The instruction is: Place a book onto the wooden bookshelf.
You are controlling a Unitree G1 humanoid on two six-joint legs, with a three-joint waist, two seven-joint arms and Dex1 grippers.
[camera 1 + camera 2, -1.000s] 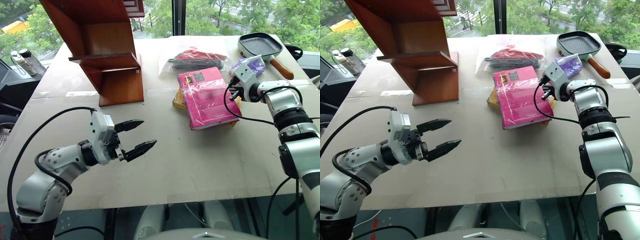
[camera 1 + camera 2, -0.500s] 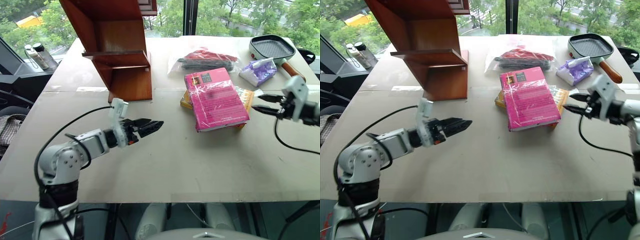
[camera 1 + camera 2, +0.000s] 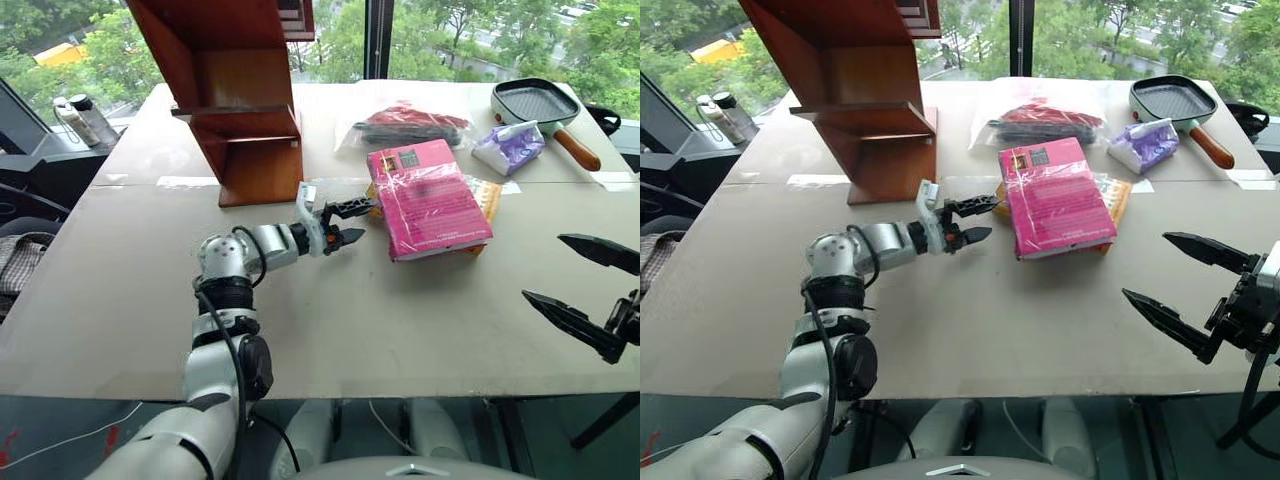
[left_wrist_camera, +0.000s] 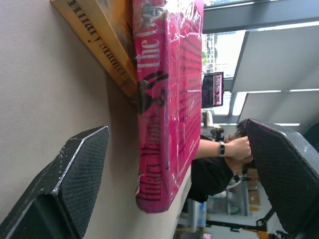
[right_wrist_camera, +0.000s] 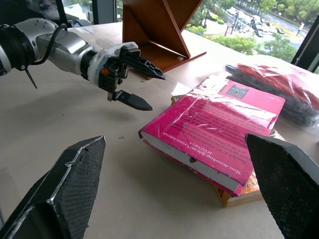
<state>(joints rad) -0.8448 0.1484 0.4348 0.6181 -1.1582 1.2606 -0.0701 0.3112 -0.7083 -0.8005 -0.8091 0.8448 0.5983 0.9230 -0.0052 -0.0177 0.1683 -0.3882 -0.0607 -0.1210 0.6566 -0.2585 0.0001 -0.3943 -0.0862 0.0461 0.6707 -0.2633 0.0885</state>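
lying on yellow book, pink book, left hand wide beside, right hand wide

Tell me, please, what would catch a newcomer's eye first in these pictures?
Probably the bright pink book, lying flat in the middle of the table on top of a thinner yellow book. The left gripper is stretched toward its left edge with fingers open, not touching it. Behind stands the tall reddish-brown wooden bookshelf at the table's far left, and the right gripper hangs open at the near right.
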